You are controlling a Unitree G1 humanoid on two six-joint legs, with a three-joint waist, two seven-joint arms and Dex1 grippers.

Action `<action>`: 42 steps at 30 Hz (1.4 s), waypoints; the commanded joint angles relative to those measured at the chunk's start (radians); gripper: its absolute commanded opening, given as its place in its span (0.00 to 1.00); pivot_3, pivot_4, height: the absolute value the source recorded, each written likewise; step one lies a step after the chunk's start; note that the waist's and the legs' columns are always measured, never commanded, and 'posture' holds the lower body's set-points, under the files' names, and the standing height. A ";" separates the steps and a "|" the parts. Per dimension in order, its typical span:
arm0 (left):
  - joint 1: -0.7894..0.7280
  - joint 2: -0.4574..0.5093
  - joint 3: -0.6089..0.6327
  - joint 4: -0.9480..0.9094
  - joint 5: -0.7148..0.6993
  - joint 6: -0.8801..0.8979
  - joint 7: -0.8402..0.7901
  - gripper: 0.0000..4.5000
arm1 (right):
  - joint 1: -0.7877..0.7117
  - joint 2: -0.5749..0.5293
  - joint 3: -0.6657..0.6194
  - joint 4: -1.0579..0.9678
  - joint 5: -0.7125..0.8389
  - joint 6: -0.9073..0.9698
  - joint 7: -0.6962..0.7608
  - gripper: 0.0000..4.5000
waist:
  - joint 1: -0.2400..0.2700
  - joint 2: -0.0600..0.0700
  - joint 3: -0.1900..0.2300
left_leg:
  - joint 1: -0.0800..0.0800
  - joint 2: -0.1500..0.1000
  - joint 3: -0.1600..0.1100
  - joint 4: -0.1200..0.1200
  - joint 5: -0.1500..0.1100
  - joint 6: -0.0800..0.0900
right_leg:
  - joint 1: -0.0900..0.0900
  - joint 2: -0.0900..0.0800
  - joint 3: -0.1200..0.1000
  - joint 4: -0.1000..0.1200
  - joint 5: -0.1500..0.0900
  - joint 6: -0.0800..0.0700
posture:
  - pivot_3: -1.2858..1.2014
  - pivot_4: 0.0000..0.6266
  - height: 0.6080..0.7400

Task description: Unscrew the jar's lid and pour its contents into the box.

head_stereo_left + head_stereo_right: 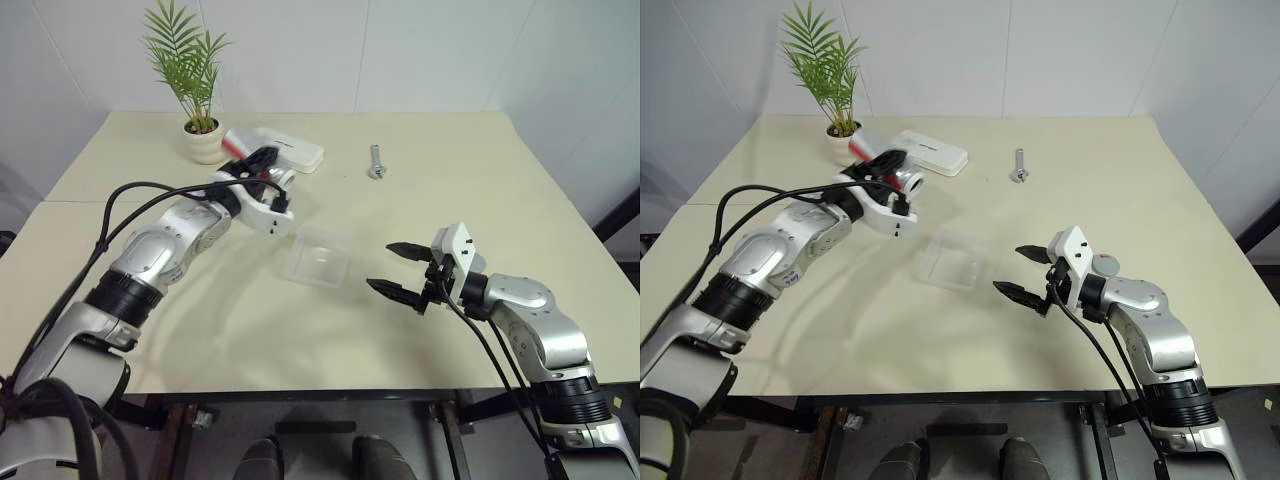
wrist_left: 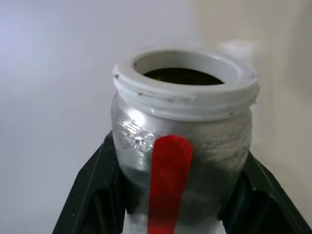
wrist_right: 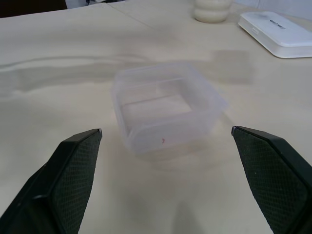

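Left hand (image 1: 890, 172) grips the open, lidless jar (image 2: 181, 141) by its slick rigid body above the bench, right hand (image 1: 402, 270) spread wide beside the light, flimsy box (image 3: 165, 105).

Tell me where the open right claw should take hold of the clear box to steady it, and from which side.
Grip the box by its near side wall, coming down over the rim from the right claw's side: the walls are straight, and the open fingers stand narrower than the box.
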 commanded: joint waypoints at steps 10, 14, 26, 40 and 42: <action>-0.034 -0.024 -0.088 0.055 0.233 -0.065 0.129 0.44 | -0.009 0.031 -0.020 -0.031 0.029 0.000 -0.024 1.00 | -0.004 0.000 0.000 | -0.001 0.001 0.001 -0.002 0.000 0.000 | -0.004 0.000 0.000 0.002 -0.001 -0.001 | 0.52 0.24 1.00; -0.001 -0.004 -0.078 0.022 0.219 -0.079 0.088 0.44 | -0.007 0.036 -0.020 -0.029 0.028 -0.001 -0.026 1.00 | -0.004 0.000 0.000 | -0.001 0.001 0.001 -0.001 -0.001 0.000 | -0.003 0.000 0.000 0.002 -0.001 -0.001 | 0.52 0.24 1.00; 0.049 0.000 0.011 -0.056 0.140 -0.112 0.043 0.44 | -0.019 0.048 -0.012 -0.007 0.023 -0.013 -0.021 1.00 | -0.005 0.000 0.000 | 0.000 0.001 0.001 0.001 0.000 0.001 | -0.003 0.000 0.000 0.006 -0.001 -0.001 | 0.52 0.24 1.00; 0.269 -0.189 0.655 -0.033 -0.890 0.287 -0.456 0.44 | -0.020 0.022 -0.010 -0.012 0.017 -0.013 0.013 1.00 | -0.006 0.000 0.000 | 0.001 0.001 0.000 0.003 0.000 0.001 | -0.002 0.000 0.001 0.010 -0.001 -0.001 | 0.52 0.24 1.00; 0.281 -0.223 0.750 -0.040 -0.984 0.399 -0.451 0.44 | -0.028 0.020 -0.006 -0.004 0.013 -0.017 0.023 1.00 | -0.007 0.000 0.000 | 0.001 0.001 0.000 0.003 0.000 0.001 | -0.003 0.000 0.001 0.011 -0.001 -0.001 | 0.52 0.24 1.00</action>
